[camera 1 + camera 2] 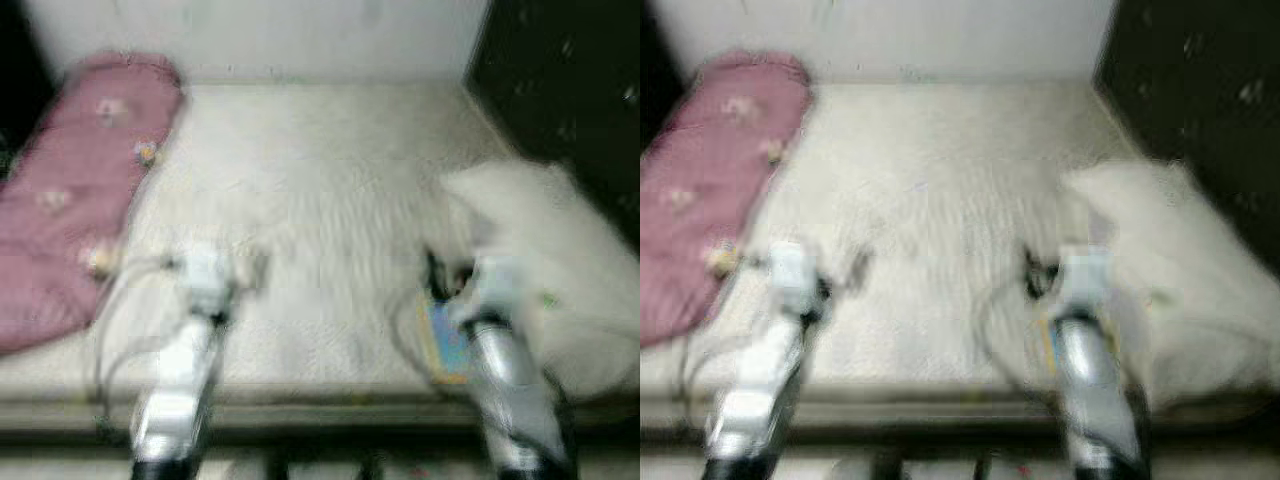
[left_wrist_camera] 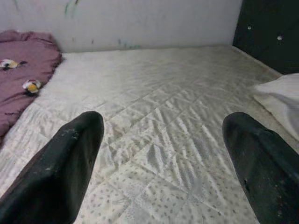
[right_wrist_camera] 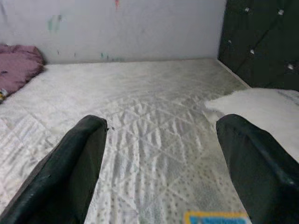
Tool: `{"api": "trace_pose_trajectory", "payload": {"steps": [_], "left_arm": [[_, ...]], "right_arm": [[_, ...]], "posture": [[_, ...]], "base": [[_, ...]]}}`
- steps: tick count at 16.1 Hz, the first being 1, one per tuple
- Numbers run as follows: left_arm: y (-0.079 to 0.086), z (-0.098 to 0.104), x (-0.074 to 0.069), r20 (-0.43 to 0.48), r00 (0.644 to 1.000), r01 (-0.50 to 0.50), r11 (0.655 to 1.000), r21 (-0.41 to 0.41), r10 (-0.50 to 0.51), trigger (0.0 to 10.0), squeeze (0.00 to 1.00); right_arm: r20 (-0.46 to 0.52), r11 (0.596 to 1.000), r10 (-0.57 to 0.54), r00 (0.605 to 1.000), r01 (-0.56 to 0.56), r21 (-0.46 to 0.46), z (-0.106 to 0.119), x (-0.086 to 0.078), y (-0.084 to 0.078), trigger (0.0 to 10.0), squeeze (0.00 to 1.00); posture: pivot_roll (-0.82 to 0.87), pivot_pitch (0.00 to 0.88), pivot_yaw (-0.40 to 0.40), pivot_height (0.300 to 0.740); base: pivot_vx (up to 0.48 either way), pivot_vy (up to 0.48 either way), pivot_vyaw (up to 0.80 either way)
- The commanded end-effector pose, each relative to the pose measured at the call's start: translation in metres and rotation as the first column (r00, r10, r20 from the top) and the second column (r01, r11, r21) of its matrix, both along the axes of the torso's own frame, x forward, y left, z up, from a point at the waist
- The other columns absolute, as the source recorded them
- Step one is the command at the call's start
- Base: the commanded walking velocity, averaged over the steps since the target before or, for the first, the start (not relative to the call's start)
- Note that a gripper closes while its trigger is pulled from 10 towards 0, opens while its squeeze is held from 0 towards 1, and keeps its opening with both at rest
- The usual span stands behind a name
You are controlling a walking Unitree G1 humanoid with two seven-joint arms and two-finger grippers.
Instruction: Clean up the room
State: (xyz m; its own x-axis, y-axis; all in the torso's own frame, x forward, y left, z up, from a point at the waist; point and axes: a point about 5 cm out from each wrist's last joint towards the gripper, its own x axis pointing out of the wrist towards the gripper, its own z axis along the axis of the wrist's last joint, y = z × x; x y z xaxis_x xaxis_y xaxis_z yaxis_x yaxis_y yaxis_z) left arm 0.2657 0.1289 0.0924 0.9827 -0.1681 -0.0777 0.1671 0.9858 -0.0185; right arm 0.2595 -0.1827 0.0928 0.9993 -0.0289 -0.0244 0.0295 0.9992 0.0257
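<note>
A white quilted bed (image 1: 320,180) lies in front of me. A pink blanket (image 1: 80,190) with small printed figures is spread along its left side, seen again as the pink blanket (image 2: 23,60). On the right side rests a white pillow (image 1: 540,260). A blue and yellow book (image 1: 447,345) lies near the front edge, partly under my right arm. My left gripper (image 2: 163,122) hovers open over the bare quilt, holding nothing. My right gripper (image 3: 162,123) is open too, well above the book (image 3: 217,218) and beside the pillow (image 3: 261,105). The eye views are blurred.
A dark tufted headboard (image 1: 560,80) stands along the right side of the bed. A white wall (image 1: 260,35) with faint marks closes the far side. The bed's front edge (image 1: 320,405) runs under my arms.
</note>
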Motion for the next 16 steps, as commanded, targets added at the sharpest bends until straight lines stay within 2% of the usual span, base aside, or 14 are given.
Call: {"api": "trace_pose_trajectory", "payload": {"steps": [1, 10, 14, 16], "left_arm": [[0.0098, 0.0047, 0.002, 0.019, 0.999, -0.027, 1.0, 0.014, 0.026, 10.0, 0.0], [0.0111, 0.0059, 0.0018, 0.025, 0.999, -0.036, 0.999, 0.005, 0.036, 10.0, 0.0], [0.0134, 0.0096, 0.0049, 0.059, 0.997, -0.059, 0.998, 0.018, 0.058, 10.0, 0.0], [0.0135, 0.0088, 0.004, 0.053, 0.997, -0.055, 0.998, 0.022, 0.054, 10.0, 0.0]], "right_arm": [[0.02, 1.0, 0.013, 1.0, -0.013, 0.009, 0.0043, 0.0021, 0.0065, 10.0, 0.0], [0.014, 1.0, 0.014, 1.0, -0.014, 0.003, 0.0036, 0.0004, 0.0066, 10.0, 0.0], [0.008, 1.0, 0.016, 1.0, -0.016, 0.0, 0.003, 0.001, 0.0068, 10.0, 0.0], [0.004, 1.0, 0.017, 1.0, -0.017, 0.002, 0.0025, 0.001, 0.0065, 10.0, 0.0]], "posture": [[-0.03, 0.007, 0.012, 0.74], [-0.03, 0.018, 0.013, 0.74], [-0.03, 0.023, 0.009, 0.74], [-0.03, 0.023, 0.009, 0.74]], "base": [[0.0, 0.48, 0.0], [0.0, 0.48, 0.0], [0.0, 0.48, 0.0], [0.0, 0.48, -0.61]]}}
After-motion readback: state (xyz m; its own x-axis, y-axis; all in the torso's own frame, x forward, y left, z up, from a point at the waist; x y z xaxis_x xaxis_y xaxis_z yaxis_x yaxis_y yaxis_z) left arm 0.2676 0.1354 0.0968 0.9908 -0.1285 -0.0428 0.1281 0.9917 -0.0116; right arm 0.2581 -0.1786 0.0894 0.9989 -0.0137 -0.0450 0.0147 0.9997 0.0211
